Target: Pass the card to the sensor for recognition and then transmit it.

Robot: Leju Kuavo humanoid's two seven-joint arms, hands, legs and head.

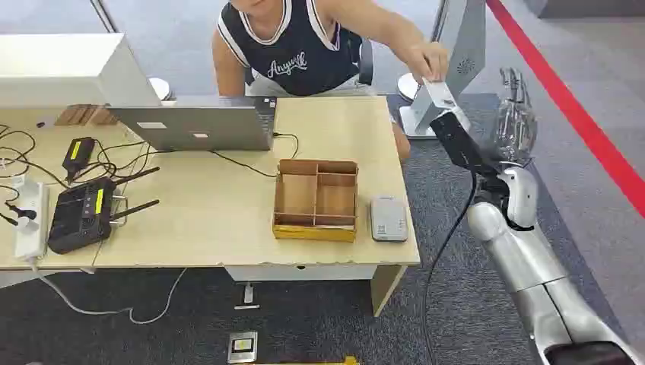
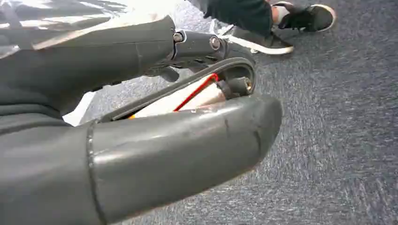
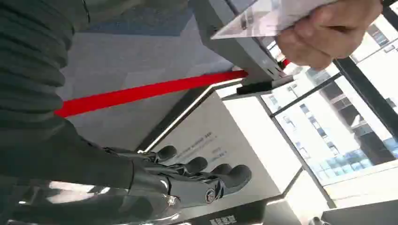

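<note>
1. The desk (image 1: pixel 228 220) is cut off at the left edge, and the seated person (image 1: pixel 293 46) is cropped at the top
2. The right hand (image 1: pixel 516 114) is raised beside the desk, blurred in the head view; in the wrist view its fingers (image 3: pixel 197 166) are seen extended, apart and holding nothing
3. The left hand (image 2: pixel 141 140) is seen too close for its state to be told
4. The card (image 1: pixel 439 93) is held in the person's hand (image 1: pixel 427 59), above the right arm, its face hard to make out
</note>
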